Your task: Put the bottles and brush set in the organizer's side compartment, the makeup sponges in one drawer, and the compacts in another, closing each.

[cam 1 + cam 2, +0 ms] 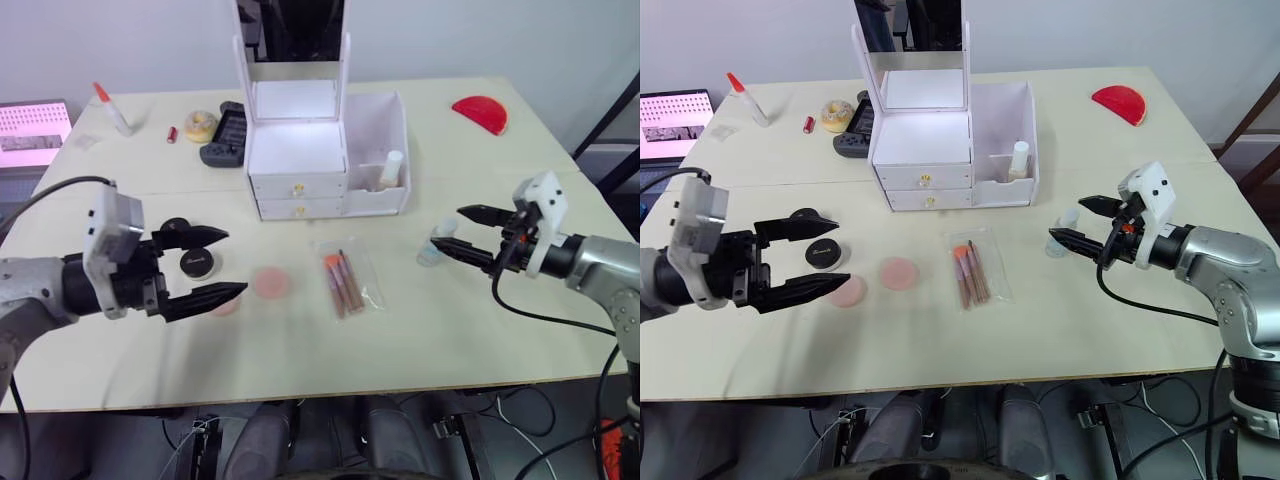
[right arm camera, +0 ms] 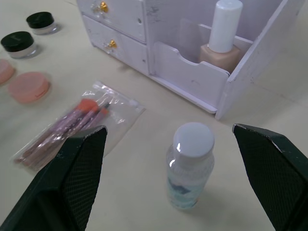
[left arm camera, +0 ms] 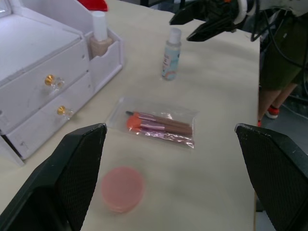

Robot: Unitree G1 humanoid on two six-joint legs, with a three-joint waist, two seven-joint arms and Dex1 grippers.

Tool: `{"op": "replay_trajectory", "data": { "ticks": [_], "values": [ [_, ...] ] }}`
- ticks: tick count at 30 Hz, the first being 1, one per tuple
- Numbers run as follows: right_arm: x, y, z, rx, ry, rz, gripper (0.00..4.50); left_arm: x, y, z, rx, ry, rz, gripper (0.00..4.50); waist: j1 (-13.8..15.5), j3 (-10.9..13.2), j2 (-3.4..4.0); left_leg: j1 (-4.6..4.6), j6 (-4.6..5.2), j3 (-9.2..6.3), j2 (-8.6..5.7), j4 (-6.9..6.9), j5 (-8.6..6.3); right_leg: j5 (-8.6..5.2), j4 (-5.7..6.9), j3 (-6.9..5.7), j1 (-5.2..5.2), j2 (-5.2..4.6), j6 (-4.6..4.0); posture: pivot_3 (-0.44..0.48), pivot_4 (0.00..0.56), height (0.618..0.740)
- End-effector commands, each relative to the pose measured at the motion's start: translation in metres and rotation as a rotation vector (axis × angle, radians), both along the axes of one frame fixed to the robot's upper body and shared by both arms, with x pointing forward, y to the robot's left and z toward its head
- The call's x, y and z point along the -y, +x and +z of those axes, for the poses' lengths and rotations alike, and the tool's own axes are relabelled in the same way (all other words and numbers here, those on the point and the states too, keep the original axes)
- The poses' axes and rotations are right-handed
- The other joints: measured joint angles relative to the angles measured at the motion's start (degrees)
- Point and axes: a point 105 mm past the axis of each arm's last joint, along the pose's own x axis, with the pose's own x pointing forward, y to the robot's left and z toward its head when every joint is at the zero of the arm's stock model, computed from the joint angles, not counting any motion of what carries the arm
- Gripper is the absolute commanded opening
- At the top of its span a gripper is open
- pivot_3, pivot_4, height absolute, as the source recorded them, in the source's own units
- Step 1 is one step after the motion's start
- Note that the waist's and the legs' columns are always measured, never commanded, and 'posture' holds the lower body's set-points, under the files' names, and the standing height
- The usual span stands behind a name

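Approach to blue bottle (image 2: pixel 189 166): right gripper (image 1: pixel 1078 222) released, jaws short of cap; descend, grasp below cap, keep upright; left gripper (image 1: pixel 200 265) released, idle.

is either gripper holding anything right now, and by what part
Nothing is held. The right gripper is open, short of the clear blue bottle; the left gripper is open above the table.

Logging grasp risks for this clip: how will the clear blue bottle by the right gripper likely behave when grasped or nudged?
The clear blue bottle stands upright, slim and tall, so a sideways nudge would probably tip it. Its smooth round body may slip or roll once down. It looks small and probably light, so the open right gripper should lift it easily.
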Motion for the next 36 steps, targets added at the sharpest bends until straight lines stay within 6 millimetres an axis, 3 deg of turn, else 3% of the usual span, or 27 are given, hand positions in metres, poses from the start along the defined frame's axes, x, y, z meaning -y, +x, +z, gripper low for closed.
{"op": "replay_trajectory", "data": {
  "ticks": [1, 33, 36],
  "values": [
    [-0.002, 0.005, 0.006, 0.026, 0.0, -0.002, 4.42, 0.002, -0.002, 0.006, 0.038, 0.013, -0.006, 4.5, 0.12, 0.0, 0.0, 0.01, 0.0, 0.0, 0.01, -0.01, 0.0, 0.0, 0.01, 0.0, 0.0, 0.01, 0.0, 0.0, 0.15, 0.738],
    [0.011, 0.018, -0.009, -0.036, 0.009, -0.068, 4.42, 0.001, -0.004, 0.006, 0.054, 0.013, 0.014, 4.5, 0.69, 0.0, 0.0, 0.01, 0.0, 0.01, 0.01, -0.01, 0.0, 0.0, 0.01, 0.0, 0.0, 0.03, -0.01, 0.0, 0.15, 0.738],
    [0.01, 0.017, -0.008, -0.032, 0.018, -0.06, 3.16, 0.001, -0.003, 0.006, 0.053, 0.012, 0.015, 4.5, 0.69, 0.0, 0.0, 0.01, 0.0, 0.01, 0.01, -0.01, 0.0, 0.0, 0.01, 0.0, 0.0, 0.03, -0.01, 0.0, 0.15, 0.738]
  ]
}}
